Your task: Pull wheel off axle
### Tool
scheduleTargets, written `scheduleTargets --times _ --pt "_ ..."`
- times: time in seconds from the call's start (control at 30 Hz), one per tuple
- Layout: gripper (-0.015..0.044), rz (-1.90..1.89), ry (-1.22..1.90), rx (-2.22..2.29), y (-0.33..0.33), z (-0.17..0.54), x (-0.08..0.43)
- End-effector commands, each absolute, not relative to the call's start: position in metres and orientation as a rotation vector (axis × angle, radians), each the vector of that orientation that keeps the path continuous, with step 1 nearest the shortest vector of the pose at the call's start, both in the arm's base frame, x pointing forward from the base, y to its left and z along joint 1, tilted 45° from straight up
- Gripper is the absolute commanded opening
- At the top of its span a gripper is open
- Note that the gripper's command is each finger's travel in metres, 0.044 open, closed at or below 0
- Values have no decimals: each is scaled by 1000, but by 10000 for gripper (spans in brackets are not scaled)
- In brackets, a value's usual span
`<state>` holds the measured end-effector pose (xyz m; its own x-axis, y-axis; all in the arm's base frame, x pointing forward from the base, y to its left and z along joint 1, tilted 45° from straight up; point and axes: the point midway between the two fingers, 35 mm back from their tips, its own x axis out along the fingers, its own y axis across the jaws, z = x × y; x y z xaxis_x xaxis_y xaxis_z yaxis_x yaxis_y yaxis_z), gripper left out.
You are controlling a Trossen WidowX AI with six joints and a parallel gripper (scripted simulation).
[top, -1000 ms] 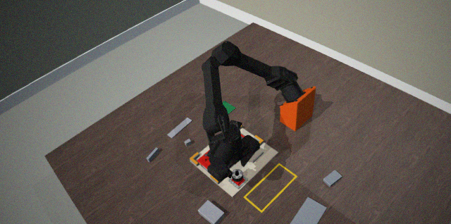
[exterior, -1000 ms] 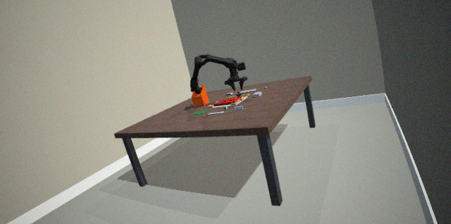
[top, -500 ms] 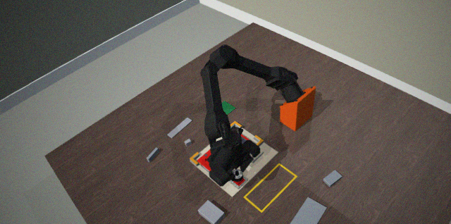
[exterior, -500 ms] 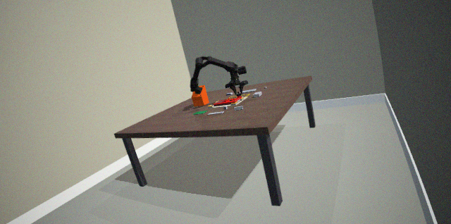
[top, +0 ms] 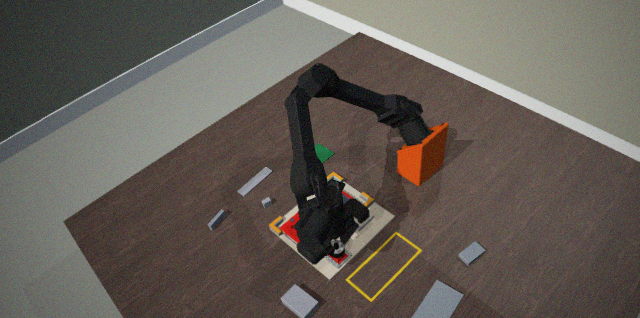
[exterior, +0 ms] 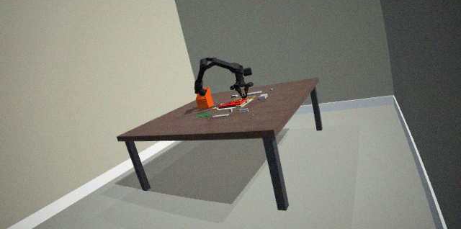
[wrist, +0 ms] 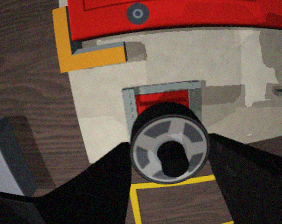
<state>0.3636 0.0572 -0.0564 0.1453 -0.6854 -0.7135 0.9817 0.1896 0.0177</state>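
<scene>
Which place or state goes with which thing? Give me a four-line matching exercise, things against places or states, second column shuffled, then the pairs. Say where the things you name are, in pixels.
1. round black-and-grey wheel (top: 338, 250) (wrist: 147, 150)
2. black end effector (exterior: 244, 96) (wrist: 169, 145)
3. yellow rectangular outline (top: 359, 290) (wrist: 174, 182)
4. orange wedge-like block (top: 410, 167) (exterior: 205, 101)

A. under the arm's base end
B. marked on the brown tabletop
C. between the two fingers
D. shut on something round

Pairs: 1-C, 2-D, 3-B, 4-A

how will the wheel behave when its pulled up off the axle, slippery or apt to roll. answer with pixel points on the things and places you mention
The wheel (top: 340, 246) (wrist: 143, 167) looks stiff, so it probably won't deform between the fingers. Its round rim could let it turn or slip slightly. The black axle (wrist: 173, 159) through its hub may make it bind if pulled at a tilt.
</scene>
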Motion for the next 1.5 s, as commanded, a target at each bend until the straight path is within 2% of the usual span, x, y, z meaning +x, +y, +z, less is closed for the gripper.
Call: scheduleTargets --times 0.0,1.47 --pt "0 -1296 648 563 58 -55 364" --pt "0 -1295 648 560 69 -45 362"
